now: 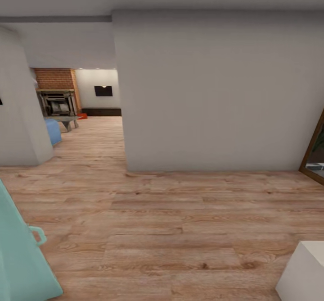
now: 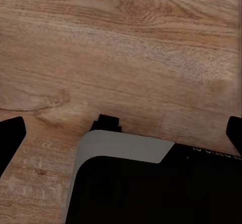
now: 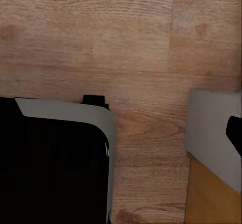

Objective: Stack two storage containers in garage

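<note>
Both claws over wood-plank floor (image 1: 180, 229)

Near wall: a plain white wall block (image 1: 211, 93) stands straight ahead, meeting the planks.
Left edge: a pale teal piece (image 1: 20, 256) with a small handle.
Lower right corner: a white box corner (image 1: 303, 271).
Right edge: a brown wooden frame (image 1: 312, 150), tilted.
Down the passage: a blue seat (image 1: 53, 131) beside a grey table (image 1: 63, 121).
</note>
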`<state>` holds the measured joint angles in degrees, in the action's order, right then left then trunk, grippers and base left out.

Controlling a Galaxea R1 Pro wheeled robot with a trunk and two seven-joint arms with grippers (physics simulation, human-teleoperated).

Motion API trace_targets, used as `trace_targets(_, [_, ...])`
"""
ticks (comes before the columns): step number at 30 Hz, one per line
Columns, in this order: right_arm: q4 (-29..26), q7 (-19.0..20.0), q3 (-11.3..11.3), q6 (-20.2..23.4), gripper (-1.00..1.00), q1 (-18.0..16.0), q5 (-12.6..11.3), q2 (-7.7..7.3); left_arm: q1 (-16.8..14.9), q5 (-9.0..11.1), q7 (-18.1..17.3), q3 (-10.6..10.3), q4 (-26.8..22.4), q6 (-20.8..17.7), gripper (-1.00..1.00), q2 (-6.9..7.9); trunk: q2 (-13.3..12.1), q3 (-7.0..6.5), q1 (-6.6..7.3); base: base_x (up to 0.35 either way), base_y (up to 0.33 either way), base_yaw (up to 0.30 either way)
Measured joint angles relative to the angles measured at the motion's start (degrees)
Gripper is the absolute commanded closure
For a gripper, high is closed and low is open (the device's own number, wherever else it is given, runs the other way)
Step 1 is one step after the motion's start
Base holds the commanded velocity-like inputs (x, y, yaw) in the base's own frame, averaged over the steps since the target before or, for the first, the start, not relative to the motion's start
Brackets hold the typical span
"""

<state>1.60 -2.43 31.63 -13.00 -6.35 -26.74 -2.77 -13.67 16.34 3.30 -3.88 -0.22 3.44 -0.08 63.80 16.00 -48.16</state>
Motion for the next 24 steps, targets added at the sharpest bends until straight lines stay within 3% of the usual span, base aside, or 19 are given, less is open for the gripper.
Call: trace_targets(24, [0.0, 0.0, -0.1, -0.1, -1.0, 0.0, -0.1, 0.02, 0.0, 0.2, 0.1, 0.0, 0.0, 0.3, -1.0, 0.0, 0.0, 0.0, 0.0, 0.318, -0.001, 0.236])
